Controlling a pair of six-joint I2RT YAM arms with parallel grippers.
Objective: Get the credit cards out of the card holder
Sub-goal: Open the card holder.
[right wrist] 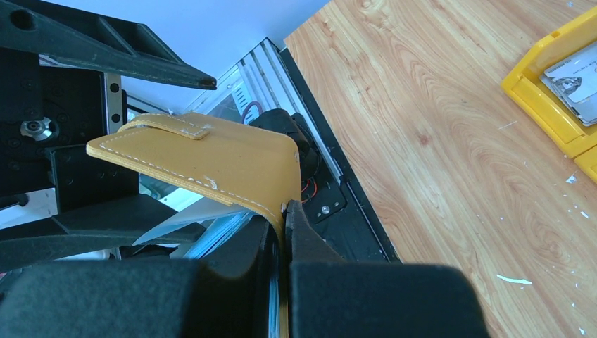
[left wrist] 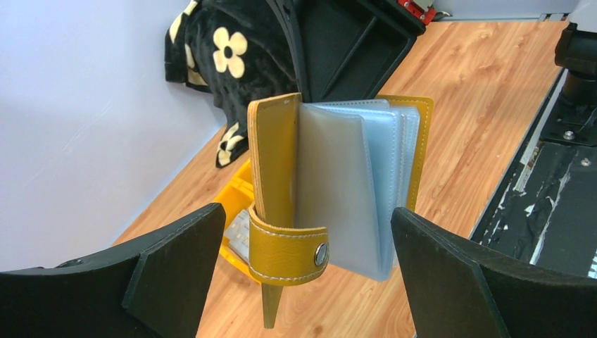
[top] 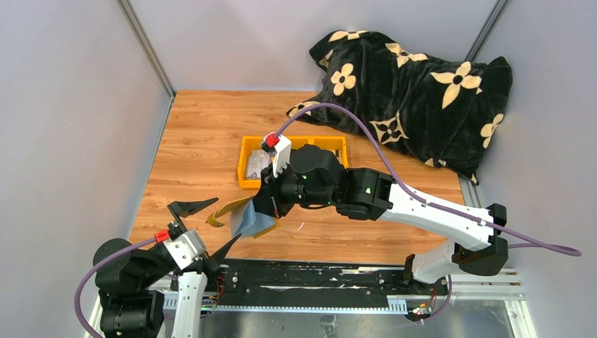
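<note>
Right arm: you had the right fingers (top: 269,209) pinched nearly shut on one mustard cover of the card holder (top: 248,218). The right wrist view shows both fingers (right wrist: 317,248) meeting on the leather edge at lower centre.

Card holder: it was held off the counter (top: 204,141), just left of frame centre in the top view and below the yellow three-compartment tray (top: 246,184). It hung open. In the left wrist view the holder (left wrist: 338,190) stood upright, with its clear plastic sleeves fanned between the two covers and the snap strap looped across the lower left cover.

Left arm: your left fingers (top: 209,227) were spread fully apart and gripped nothing. In the wrist view the holder showed in the gap between the black fingers (left wrist: 176,260), clear of both.

Credit cards (top: 255,163): pale cards lay in the tray's left compartment. Whether any were in the sleeves, I could not tell.

Background: a black blanket with cream flowers (top: 422,77) was heaped at the upper right of the counter.
</note>
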